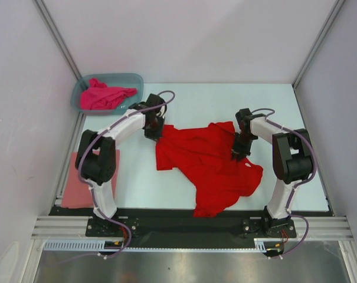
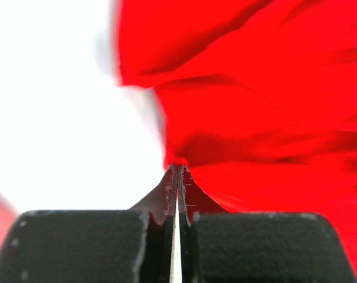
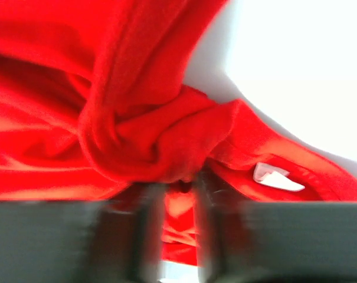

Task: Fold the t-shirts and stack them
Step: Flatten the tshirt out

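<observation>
A bright red t-shirt [image 1: 208, 168] lies crumpled across the middle of the table. My left gripper [image 1: 154, 132] is at its far left corner. In the left wrist view its jaws [image 2: 177, 168] are shut, with the red cloth [image 2: 255, 88] drawn to a point at the tips. My right gripper [image 1: 240, 152] is on the shirt's right part near the collar. A bunch of red cloth [image 3: 166, 141] fills the gap between its blurred fingers [image 3: 179, 187], and a white label [image 3: 275, 177] shows beside them. A magenta-pink t-shirt [image 1: 104, 95] lies in the tub. A salmon-pink cloth [image 1: 75, 186] lies flat at the left edge.
The translucent blue-grey tub [image 1: 134, 79] stands at the back left corner. White walls close in the table on the left, back and right. A black rail [image 1: 184, 221] with both arm bases runs along the near edge.
</observation>
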